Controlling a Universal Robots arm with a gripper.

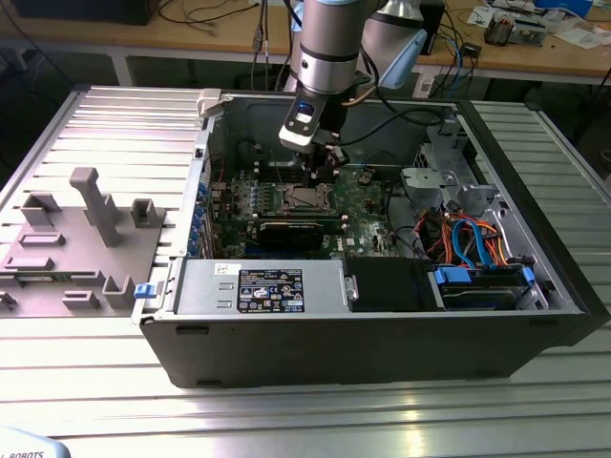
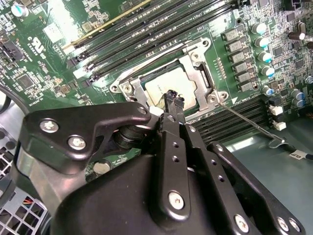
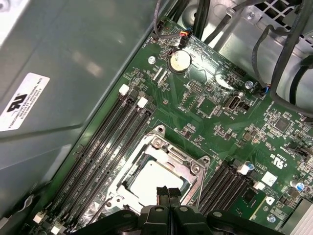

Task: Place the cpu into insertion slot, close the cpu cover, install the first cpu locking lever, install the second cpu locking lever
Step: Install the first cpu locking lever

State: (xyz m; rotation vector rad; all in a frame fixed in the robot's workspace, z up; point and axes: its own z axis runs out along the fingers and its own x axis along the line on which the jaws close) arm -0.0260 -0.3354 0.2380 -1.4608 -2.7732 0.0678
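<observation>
Exterior view: nearest us, we see the grey power-supply box [image 1: 258, 286] along the near wall of the open case [image 1: 382, 334]. Beyond it, over the green motherboard [image 1: 368, 205], the hand [image 1: 320, 176] hangs above the insertion slot [image 1: 305, 197]. In the second wrist view its fingertips [image 2: 172, 99] are pinched together, holding nothing, right over the cpu [image 2: 164, 85]. The cpu lies in the slot, with the cpu cover [image 2: 198, 73] flat around it.

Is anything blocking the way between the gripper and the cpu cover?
Nothing visible does. In the second wrist view the gripper hangs right above the cpu cover, with the cpu showing through its window.
</observation>
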